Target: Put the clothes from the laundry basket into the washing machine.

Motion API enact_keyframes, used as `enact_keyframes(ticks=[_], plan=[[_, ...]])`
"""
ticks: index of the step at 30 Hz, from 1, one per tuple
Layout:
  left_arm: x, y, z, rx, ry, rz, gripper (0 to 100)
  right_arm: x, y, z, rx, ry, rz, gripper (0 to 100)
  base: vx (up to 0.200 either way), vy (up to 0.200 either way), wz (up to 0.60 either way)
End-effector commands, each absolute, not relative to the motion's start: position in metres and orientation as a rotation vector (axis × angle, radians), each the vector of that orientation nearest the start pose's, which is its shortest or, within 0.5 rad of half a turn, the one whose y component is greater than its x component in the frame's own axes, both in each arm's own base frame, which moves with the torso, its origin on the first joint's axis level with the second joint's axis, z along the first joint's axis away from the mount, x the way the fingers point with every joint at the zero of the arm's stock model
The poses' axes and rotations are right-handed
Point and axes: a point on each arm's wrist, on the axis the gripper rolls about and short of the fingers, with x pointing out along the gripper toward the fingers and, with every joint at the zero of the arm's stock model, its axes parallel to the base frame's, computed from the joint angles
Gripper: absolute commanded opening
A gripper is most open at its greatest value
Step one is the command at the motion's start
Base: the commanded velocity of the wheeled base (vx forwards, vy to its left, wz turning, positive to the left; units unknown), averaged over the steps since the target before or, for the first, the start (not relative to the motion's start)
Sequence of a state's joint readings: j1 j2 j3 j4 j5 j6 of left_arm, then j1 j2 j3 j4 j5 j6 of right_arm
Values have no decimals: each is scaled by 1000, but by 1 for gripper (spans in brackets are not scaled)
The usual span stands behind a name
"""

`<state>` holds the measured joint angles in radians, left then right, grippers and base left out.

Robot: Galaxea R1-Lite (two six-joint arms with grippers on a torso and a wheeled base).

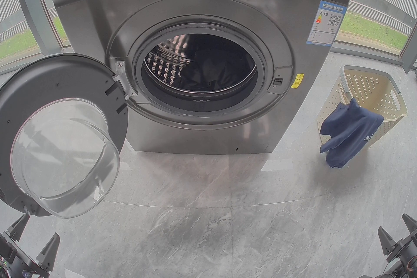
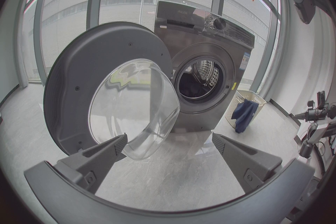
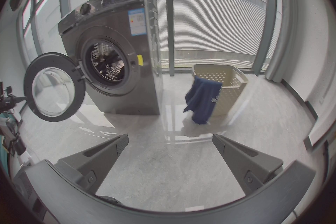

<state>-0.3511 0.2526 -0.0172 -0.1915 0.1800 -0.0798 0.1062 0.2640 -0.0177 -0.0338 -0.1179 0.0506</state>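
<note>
- Over the cream perforated plastic basket [image 1: 393, 94] rim: navy cloth [image 1: 349, 133].
- Grey metal washing machine [image 1: 208, 5] holds dark fabric [image 1: 215, 68].
- My left claw [image 1: 39, 226], right claw [image 1: 393, 222] gape empty.

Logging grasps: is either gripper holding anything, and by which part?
Nothing is held. The left gripper and right gripper are both open and empty; the blue garment hangs over the laundry basket rim.

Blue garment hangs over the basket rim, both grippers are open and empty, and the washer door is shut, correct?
No: the washing machine door is open, as the head view shows. The blue garment hangs over the laundry basket rim, and the left gripper and right gripper are open and empty.
</note>
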Motion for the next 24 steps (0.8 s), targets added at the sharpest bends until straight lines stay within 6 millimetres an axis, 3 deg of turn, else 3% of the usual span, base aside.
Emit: enact_keyframes(ticks=[1,18,24], plan=[[-13,5,93,-74,-28,-69,100,-21,-1,81,46,43,-124,100,0,-200,0],[-19,2,83,-30,-9,72,100,-22,-1,77,34,-9,-66,100,0,-200,0],[-23,0,82,-37,-57,16,100,-22,-1,77,34,-9,-66,100,0,-200,0]])
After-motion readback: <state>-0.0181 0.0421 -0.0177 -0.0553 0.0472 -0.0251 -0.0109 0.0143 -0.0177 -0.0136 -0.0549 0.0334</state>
